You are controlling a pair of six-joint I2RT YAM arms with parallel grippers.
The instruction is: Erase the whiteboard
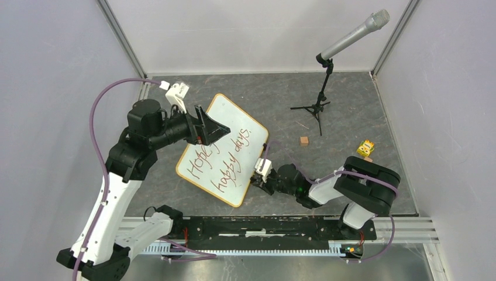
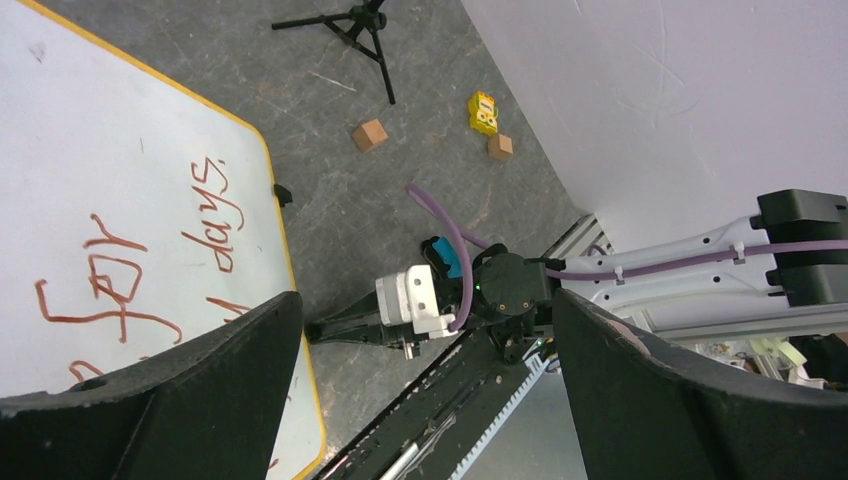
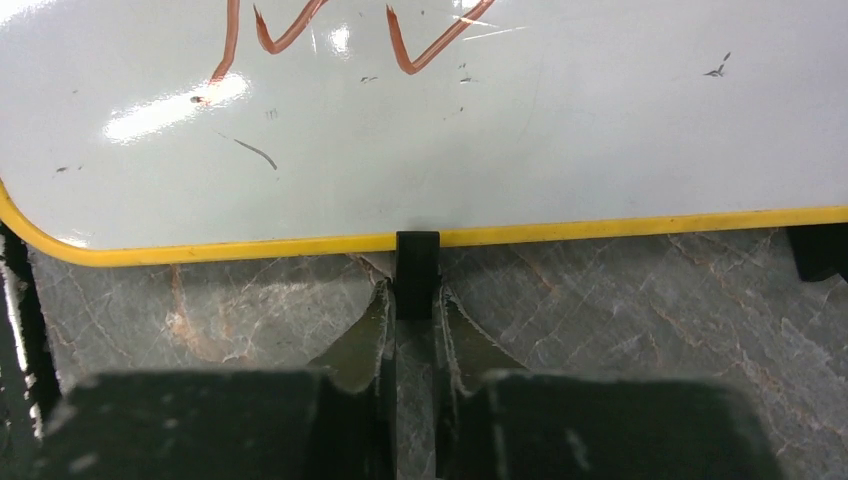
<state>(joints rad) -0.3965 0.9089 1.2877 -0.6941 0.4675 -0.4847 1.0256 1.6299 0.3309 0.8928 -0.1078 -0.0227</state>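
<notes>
Grey marbled tabletop (image 1: 351,117) carrying a board, a stand and three small blocks

A large white rectangular whiteboard (image 1: 225,158) with a thin yellow frame and red-brown handwriting is lying flat and askew at left of centre, a small black clip (image 3: 417,262) on its edge jutting onto the surface. A black tripod microphone stand (image 1: 316,108) is standing toward the far right. A small tan wooden cube (image 1: 303,140) is sitting near its feet. Further right, a yellow printed block (image 1: 366,147) is lying just beside a second tan cube (image 2: 500,146).
</notes>
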